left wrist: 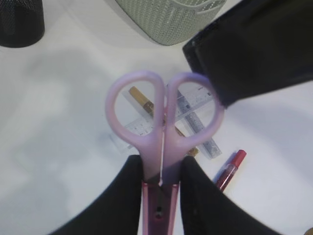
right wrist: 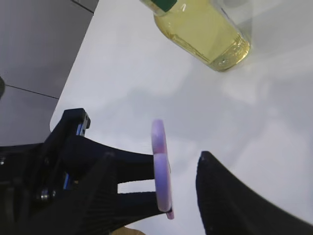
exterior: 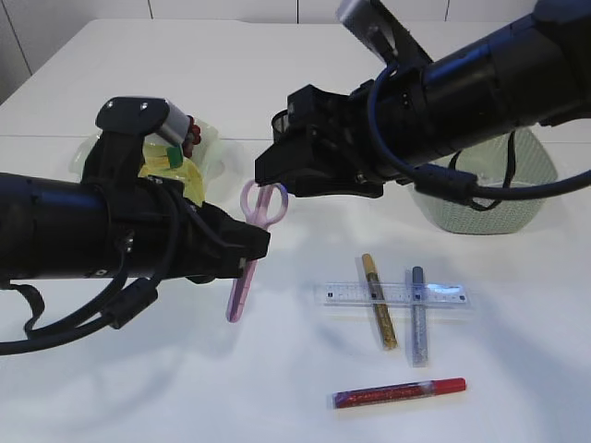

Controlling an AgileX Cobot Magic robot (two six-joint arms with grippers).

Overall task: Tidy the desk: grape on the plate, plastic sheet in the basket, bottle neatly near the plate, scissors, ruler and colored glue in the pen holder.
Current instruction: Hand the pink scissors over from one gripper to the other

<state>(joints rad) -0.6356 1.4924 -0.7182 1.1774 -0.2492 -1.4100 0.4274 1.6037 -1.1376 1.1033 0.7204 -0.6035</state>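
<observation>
Scissors (exterior: 251, 249) clamped in left end effector (exterior: 247, 268); mesh basket (exterior: 489, 198) behind.

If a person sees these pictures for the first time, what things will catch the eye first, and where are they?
First, the pale purple scissors, held above the table near the middle by the left gripper, shut on the blades with the handles free. The right gripper is open right at the handle loops. On the table to the right lie a clear ruler with gold and silver glue pens across it, and a red glue pen nearer the camera.
</observation>
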